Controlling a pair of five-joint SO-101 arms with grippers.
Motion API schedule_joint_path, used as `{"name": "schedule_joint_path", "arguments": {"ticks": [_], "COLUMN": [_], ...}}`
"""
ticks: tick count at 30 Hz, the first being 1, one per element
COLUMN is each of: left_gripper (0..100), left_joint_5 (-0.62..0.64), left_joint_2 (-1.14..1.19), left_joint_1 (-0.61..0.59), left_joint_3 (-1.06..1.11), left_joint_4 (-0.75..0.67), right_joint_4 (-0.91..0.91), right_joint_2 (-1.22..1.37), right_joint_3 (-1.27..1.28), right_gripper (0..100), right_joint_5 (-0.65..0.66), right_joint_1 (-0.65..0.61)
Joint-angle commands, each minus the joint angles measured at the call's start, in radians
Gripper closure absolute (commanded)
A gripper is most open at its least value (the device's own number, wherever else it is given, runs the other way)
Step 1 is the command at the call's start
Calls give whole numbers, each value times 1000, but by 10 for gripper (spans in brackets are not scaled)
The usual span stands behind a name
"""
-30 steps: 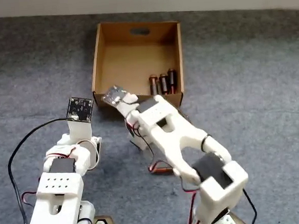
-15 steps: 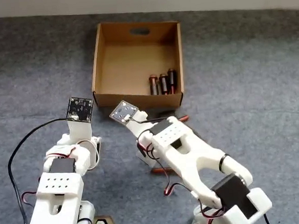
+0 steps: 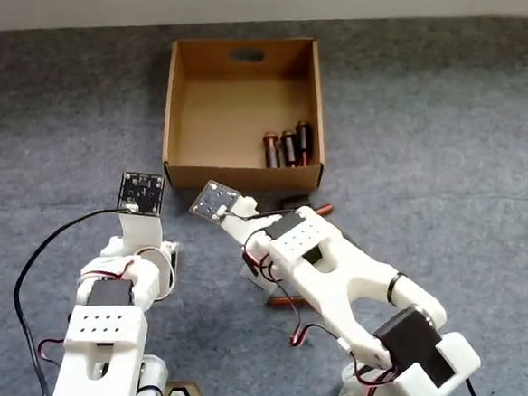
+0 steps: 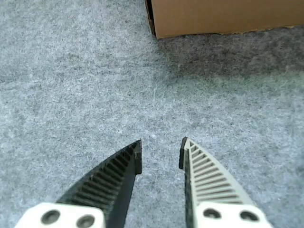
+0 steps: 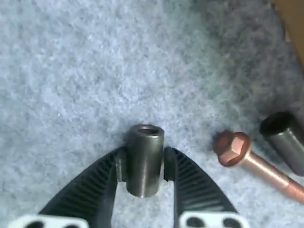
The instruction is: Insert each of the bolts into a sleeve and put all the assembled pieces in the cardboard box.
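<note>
The right end effector (image 5: 144, 167) has its fingers part open around a dark steel sleeve (image 5: 145, 147), not yet closed on it, the open bore turned up toward the wrist camera. A hold there would probably keep the hole free so a shank can be fed in. Just beside it on the grey table (image 3: 442, 149) lies a copper hex-head bolt (image 5: 259, 166), with a second sleeve (image 5: 285, 137) next to it, both close to the near wall of the cardboard box (image 3: 244, 175). The box sits toward the table's far edge and has 3 assembled pieces (image 3: 288, 147) lined up in its near right corner. The left end effector (image 4: 160, 151) hangs spread and empty over bare table near the box's near left corner, seemingly placed to fetch the bolt.
</note>
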Motion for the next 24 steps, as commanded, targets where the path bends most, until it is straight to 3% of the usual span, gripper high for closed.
{"name": "schedule_joint_path", "arguments": {"ticks": [1,8,12,17,24], "left_gripper": [852,852,852,852,852], "left_joint_5": [3,3,3,3,3], "left_joint_2": [-5,-5,-5,-5,-5], "left_joint_1": [-7,-7,-7,-7,-7], "left_joint_3": [-8,-8,-8,-7,-7], "left_joint_4": [-15,-15,-15,-15,-15], "right_joint_4": [-35,-31,-31,-10,99], "right_joint_2": [-24,-21,-22,-58,-472], "right_joint_3": [-4,21,61,94,79], "right_gripper": [862,867,998,992,992], "right_joint_5": [3,8,8,5,0], "right_joint_1": [-2,2,2,35,208]}}
